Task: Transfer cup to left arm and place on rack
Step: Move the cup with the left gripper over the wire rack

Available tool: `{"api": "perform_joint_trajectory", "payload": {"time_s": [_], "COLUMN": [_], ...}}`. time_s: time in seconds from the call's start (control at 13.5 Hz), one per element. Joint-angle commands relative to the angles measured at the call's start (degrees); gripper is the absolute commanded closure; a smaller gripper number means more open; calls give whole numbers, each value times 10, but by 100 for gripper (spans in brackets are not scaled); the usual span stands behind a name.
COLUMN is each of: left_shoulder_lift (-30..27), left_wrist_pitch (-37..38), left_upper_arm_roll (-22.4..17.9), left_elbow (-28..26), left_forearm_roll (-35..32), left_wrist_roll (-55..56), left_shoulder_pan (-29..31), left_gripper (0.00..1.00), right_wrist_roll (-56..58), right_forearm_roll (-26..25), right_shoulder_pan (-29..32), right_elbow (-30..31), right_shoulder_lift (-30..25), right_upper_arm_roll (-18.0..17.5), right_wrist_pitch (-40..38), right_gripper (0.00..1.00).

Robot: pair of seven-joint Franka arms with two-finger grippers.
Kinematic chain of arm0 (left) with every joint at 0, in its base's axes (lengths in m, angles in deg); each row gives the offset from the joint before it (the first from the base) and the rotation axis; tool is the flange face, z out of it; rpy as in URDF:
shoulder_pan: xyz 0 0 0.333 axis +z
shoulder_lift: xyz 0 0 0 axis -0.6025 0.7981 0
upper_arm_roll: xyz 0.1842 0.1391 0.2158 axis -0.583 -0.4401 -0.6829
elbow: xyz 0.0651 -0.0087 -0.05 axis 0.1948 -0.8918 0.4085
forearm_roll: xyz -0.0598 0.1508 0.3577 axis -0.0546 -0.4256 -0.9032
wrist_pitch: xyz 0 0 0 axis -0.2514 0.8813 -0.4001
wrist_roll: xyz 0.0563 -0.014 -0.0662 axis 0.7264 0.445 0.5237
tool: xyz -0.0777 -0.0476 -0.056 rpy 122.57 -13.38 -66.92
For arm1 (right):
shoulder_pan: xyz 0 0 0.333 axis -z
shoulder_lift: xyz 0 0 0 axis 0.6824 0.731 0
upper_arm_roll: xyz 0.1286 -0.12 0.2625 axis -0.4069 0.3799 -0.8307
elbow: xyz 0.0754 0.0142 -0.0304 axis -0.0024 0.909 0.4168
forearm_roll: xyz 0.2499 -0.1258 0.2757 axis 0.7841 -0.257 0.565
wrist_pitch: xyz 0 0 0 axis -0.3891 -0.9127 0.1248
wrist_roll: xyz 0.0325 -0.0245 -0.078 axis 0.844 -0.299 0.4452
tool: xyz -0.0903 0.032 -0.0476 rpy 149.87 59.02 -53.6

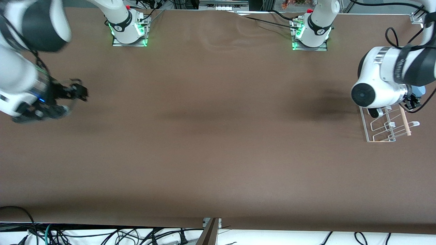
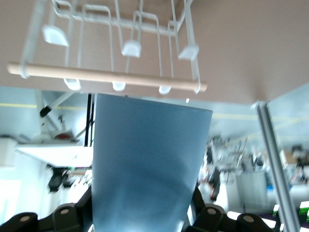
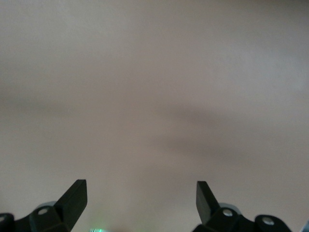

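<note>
From my station I see the left arm (image 1: 391,76) reaching in over its own end of the tabletop (image 1: 218,143), its wrist housing covering most of what it carries. The left tool (image 2: 140,220) is clamped on the cup (image 2: 147,169), the light-blue tumbler filling the middle of the left wrist view with the black fingers (image 2: 72,215) pressed against its sides. In the front view I only catch a sliver of blue peeking out past the wrist, so I judge the hold mainly from the wrist camera. The cup hangs in the air over the rack (image 1: 388,124), which stands on the tabletop at the left arm's end; the wooden dowel (image 2: 106,77) across the rack's top sits just past the cup's rim in the wrist view, with the white wire loops beyond it. I cannot tell for sure whether the cup touches the dowel or any wire yet; it looks close but apart. The right tool (image 1: 73,97) is over the right arm's end of the tabletop, well apart from the rack, and it is moving fast there with its jaws spread wide and nothing between them; the right wrist view shows only bare brown surface between the two fingertips (image 3: 75,195).
</note>
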Motion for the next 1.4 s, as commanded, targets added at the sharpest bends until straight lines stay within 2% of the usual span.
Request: {"api": "perform_joint_trajectory", "payload": {"time_s": [0.0, 0.07, 0.22, 0.3, 0.44, 0.59, 0.74, 0.89, 1.03, 1.33], "left_shoulder_lift": [-42, -53, -67, -68, -70, -70, -67, -61, -54, -50], "left_wrist_pitch": [-21, -39, -56, -55, -53, -54, -54, -56, -57, -71], "left_upper_arm_roll": [7, 7, 7, 7, 8, 10, 11, 11, 11, 11], "left_elbow": [-98, -126, -177, -201, -233, -251, -265, -275, -276, -276], "left_forearm_roll": [-89, -113, -137, -147, -167, -170, -183, -197, -200, -212], "left_wrist_roll": [1, 11, 46, 76, 110, 125, 141, 163, 181, 189], "left_shoulder_pan": [5, 8, 7, 2, -2, -2, -8, -7, -8, -5], "left_gripper": [100, 100, 100, 100, 100, 100, 100, 100, 100, 100], "right_wrist_roll": [-8, -6, -5, -6, -2, 2, -1, -13, -82, -83], "right_forearm_roll": [34, 49, 52, 52, 43, 42, 39, 28, 21, 19], "right_shoulder_pan": [41, 87, 189, 222, 245, 285, 306, 295, 266, 284], "right_elbow": [24, 46, 75, 79, 111, 109, 106, 107, 106, 95], "right_shoulder_lift": [-55, -75, -103, -101, -105, -105, -135, -157, -156, -133], "right_upper_arm_roll": [-8, -35, -109, -128, -147, -191, -196, -190, -168, -169], "right_wrist_pitch": [-49, -56, -48, -47, -9, -2, 3, -14, -20, -6], "right_gripper": [0, 0, 0, 0, 0, 0, 0, 0, 0, 0]}}
